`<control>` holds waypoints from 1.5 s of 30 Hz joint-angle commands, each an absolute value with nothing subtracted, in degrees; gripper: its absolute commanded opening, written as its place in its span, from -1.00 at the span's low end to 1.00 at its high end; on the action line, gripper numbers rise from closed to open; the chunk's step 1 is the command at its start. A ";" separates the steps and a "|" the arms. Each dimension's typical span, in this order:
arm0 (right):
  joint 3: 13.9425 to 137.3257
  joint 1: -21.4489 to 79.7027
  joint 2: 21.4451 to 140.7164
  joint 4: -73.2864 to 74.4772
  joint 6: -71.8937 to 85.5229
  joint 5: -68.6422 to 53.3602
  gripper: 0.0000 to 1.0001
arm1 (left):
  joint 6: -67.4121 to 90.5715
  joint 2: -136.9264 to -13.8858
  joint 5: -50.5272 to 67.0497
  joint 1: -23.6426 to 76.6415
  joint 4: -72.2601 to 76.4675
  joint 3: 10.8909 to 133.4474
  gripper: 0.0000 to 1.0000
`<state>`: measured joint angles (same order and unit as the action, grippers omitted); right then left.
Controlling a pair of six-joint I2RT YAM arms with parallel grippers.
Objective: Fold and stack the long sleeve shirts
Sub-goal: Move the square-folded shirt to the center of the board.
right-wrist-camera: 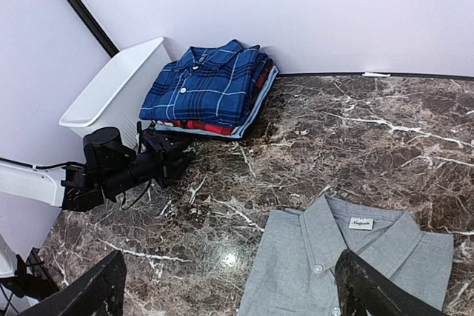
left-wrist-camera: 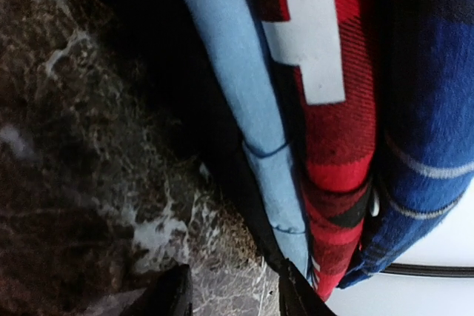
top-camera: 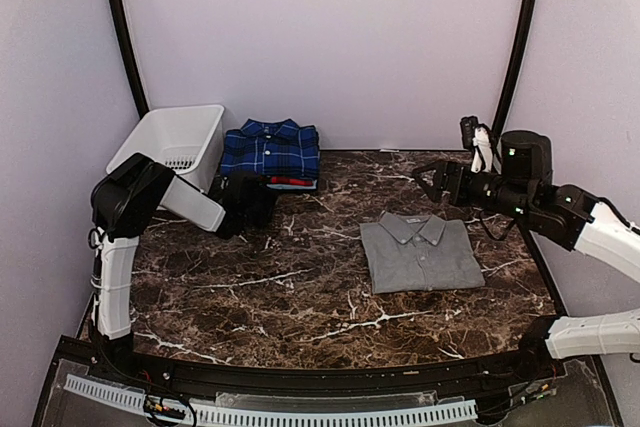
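**Three folded garments stacked at the back left, grey shirt alone to the right**

At the far left, a white plastic basket (top-camera: 172,139) stands tilted against the wall at the back corner of the marble table (top-camera: 300,297). Just in front of it, the left arm reaches across toward the stack. The left gripper (left-wrist-camera: 235,286) sits low over the table at the stack's near edge. Its fingers (left-wrist-camera: 172,295) stand a modest gap apart with only bare marble between them, so it holds nothing. One finger is right beside the bottom layer; whether it touches the cloth cannot be told.

The stack lies just right of the basket, near the back wall. The dark blue plaid shirt (top-camera: 270,149) is on top, folded, with its collar toward the wall. Under it is the red and white shirt (left-wrist-camera: 326,109), and at the bottom lies a light blue folded cloth (left-wrist-camera: 237,72).

Right of centre, well apart from the stack, the light grey shirt (top-camera: 420,255) lies folded flat on the marble, buttoned, collar toward the back.

Farthest right, the right gripper (right-wrist-camera: 237,294) hovers above the table behind the grey shirt. Its jaws are spread wide and hold nothing.
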<state>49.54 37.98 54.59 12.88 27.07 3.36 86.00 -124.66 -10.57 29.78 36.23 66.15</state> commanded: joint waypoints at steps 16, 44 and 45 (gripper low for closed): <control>52.36 37.79 52.70 14.18 21.73 4.33 0.91 | 87.88 -132.51 -13.35 27.85 29.71 78.06 -0.74; 47.60 37.79 53.60 12.66 24.34 1.16 0.91 | 85.81 -120.62 -19.36 36.02 27.86 63.82 -1.00; 47.34 37.79 53.62 12.62 24.41 1.10 0.91 | 86.15 -120.12 -19.85 37.02 27.97 63.02 -1.00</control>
<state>48.84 37.98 53.80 14.57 23.16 2.28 85.17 -124.81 -18.24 34.02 30.22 67.55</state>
